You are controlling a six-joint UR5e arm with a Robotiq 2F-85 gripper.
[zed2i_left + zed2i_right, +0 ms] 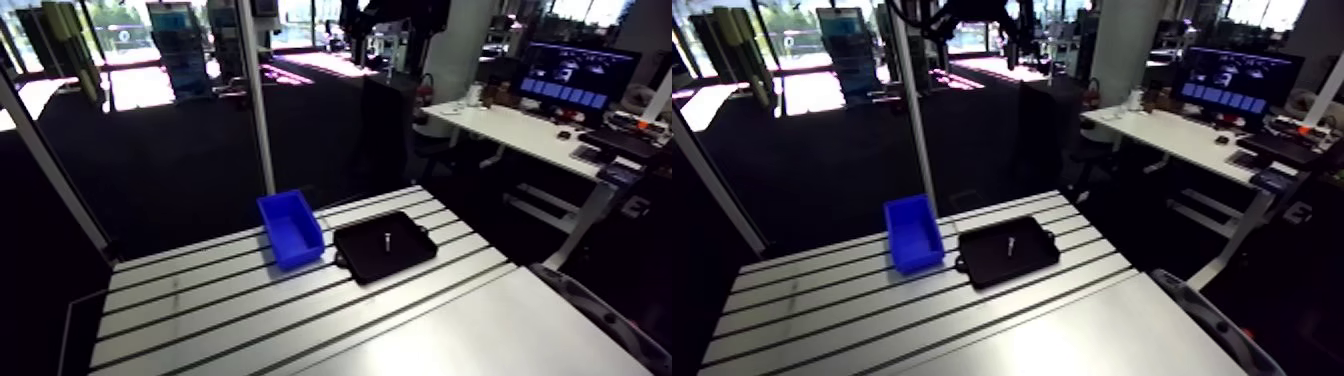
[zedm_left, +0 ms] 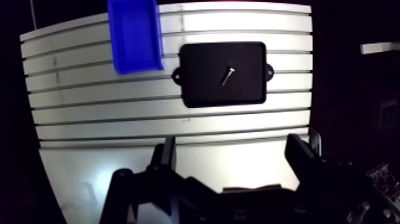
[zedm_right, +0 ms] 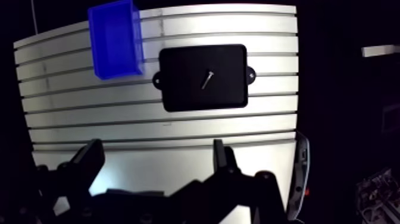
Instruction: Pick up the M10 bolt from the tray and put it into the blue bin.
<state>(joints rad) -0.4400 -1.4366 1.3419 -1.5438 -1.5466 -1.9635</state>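
A small silver M10 bolt point(image 2: 227, 75) lies slantwise near the middle of a black tray point(image 2: 202, 92) with two small side handles. Beside the tray stands the blue bin point(image 2: 134, 36), which looks empty. In the arm view the bolt point(image 1: 386, 239) rests in the tray point(image 1: 370, 262) just right of the bin point(image 1: 290, 230). My gripper point(image 2: 233, 156) hangs high above the table, well short of the tray, open, with nothing between its fingers point(image 2: 168, 152). The arm view shows part of the gripper.
Tray and bin sit on the far half of the slotted aluminium table point(image 1: 200, 300). A thin upright post point(image 1: 258, 110) rises just behind the bin. A smooth plain panel point(image 1: 480, 335) covers the table's near part.
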